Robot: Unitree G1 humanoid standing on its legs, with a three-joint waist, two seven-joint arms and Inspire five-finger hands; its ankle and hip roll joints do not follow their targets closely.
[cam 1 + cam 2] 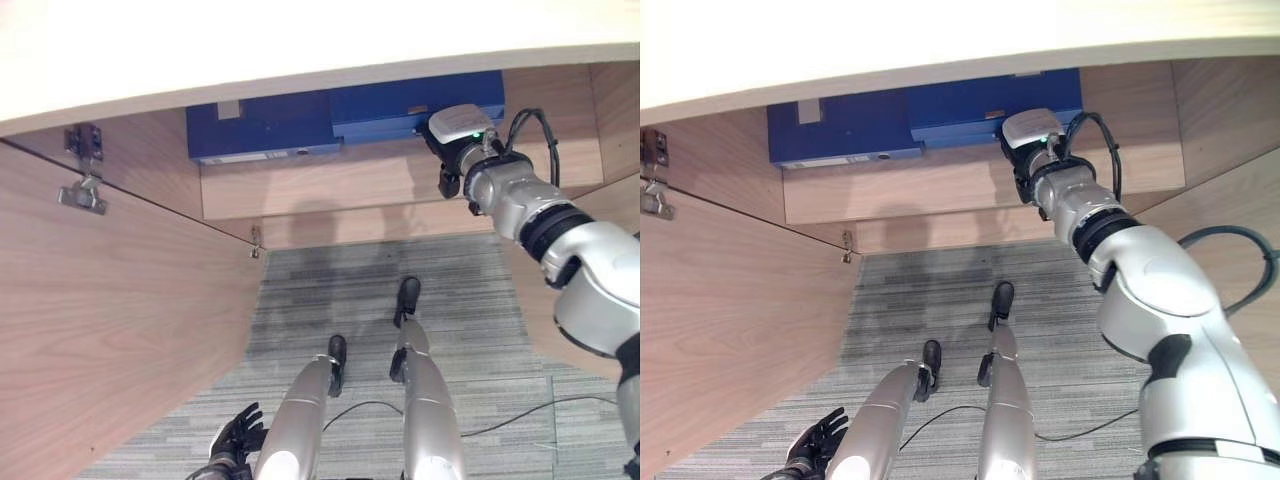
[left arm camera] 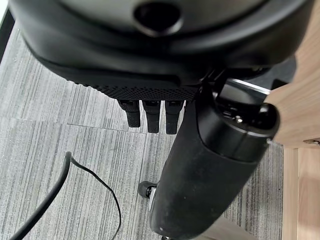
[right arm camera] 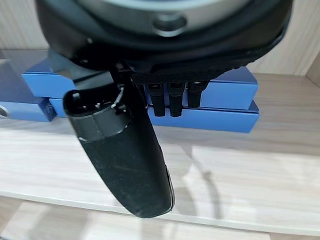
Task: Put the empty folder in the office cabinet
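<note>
While the right hand (image 3: 150,125) reaches into the open office cabinet (image 1: 400,190), the blue folder (image 3: 220,107) lies flat on the cabinet's wooden shelf (image 3: 240,170), toward the back. Seen from the right wrist, the fingers (image 3: 172,102) are straight and point at the folder's front edge, with the thumb (image 3: 125,160) extended apart from them; nothing is clasped, and whether the fingertips touch the folder cannot be told. A second, darker blue folder (image 1: 258,125) lies on the same shelf to the robot's left, its end meeting the first. The cabinet door (image 1: 110,330) stands swung open on the left, with metal hinges (image 1: 84,170) on its inner face. The left hand (image 1: 238,435) hangs low by the robot's side over the grey carpet (image 1: 330,290), fingers spread and relaxed, empty.
</note>
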